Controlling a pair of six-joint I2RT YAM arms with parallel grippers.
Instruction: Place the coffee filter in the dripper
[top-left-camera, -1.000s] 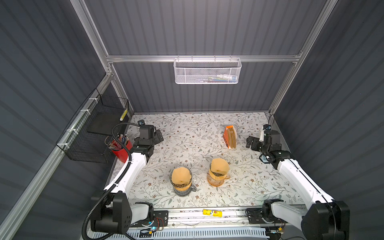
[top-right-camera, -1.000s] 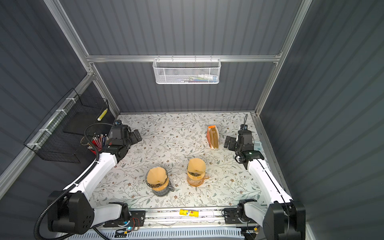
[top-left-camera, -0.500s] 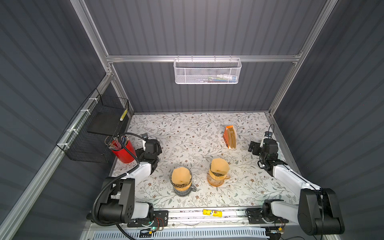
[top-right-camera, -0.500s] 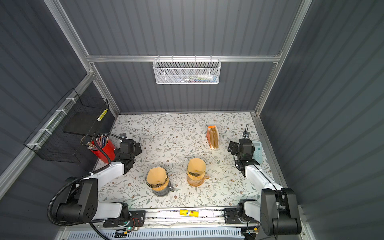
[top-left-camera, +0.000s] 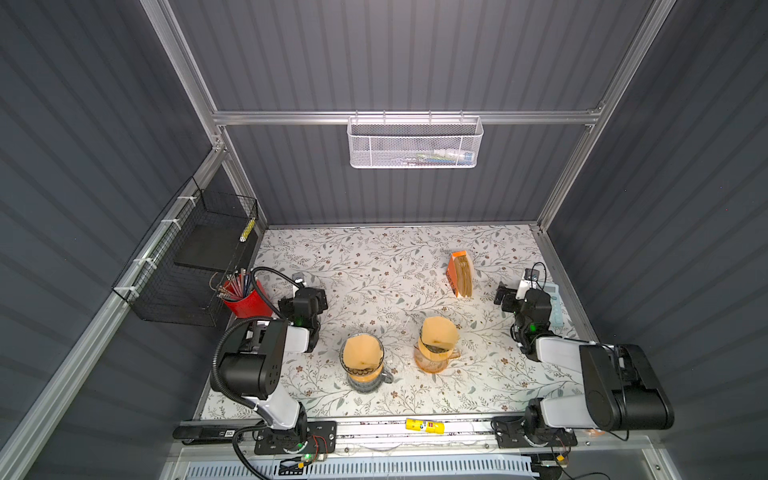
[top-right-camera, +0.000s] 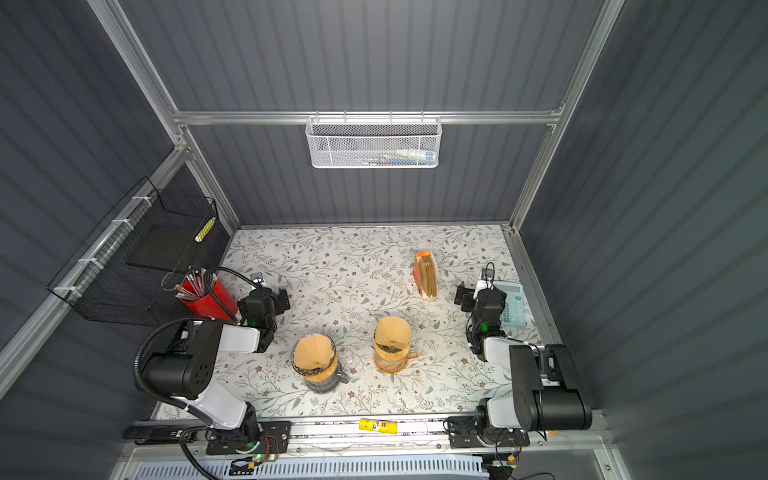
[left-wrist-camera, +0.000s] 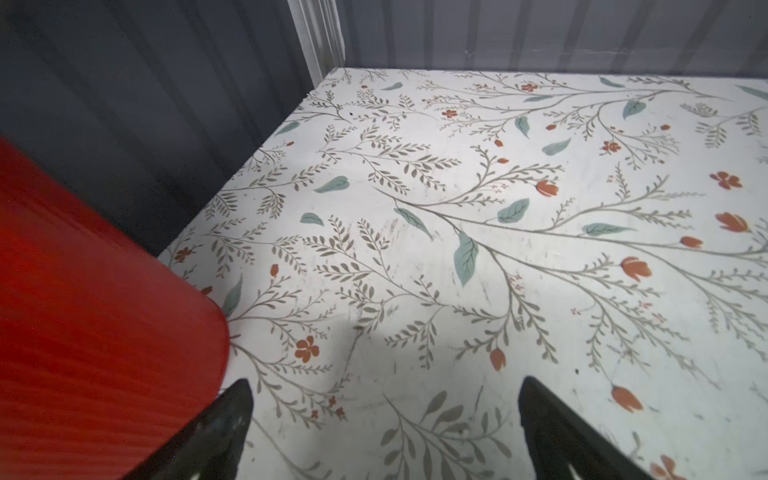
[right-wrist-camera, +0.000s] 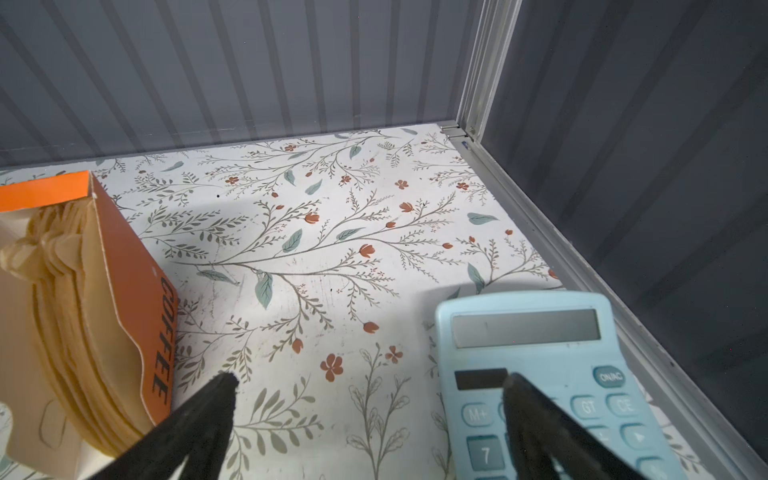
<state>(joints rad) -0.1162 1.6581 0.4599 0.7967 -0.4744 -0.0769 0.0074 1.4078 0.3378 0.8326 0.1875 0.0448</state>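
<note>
Two drippers stand near the table's front in both top views. A grey dripper (top-left-camera: 362, 376) holds a brown coffee filter (top-left-camera: 362, 353). An orange glass dripper (top-left-camera: 434, 359) to its right holds another filter (top-left-camera: 437, 332), which sticks up tilted. An orange box (top-left-camera: 453, 274) with a stack of filters (right-wrist-camera: 62, 270) stands further back. My left gripper (top-left-camera: 304, 294) (left-wrist-camera: 384, 384) is open and empty beside the red cup. Low over the calculator's edge, my right gripper (top-left-camera: 514, 296) (right-wrist-camera: 370, 378) is open and empty too.
A red pencil cup (top-left-camera: 243, 297) (left-wrist-camera: 83, 332) stands at the left edge. A light-blue calculator (top-left-camera: 555, 303) (right-wrist-camera: 540, 374) lies at the right edge. A yellow glue stick (top-left-camera: 424, 424) lies on the front rail. A black wire basket (top-left-camera: 187, 266) and a white mesh basket (top-left-camera: 415, 141) hang on the walls.
Both arms have lowered their grippers over the table's sides. Both grippers stayed open. The drippers, filters and box have not moved.
</note>
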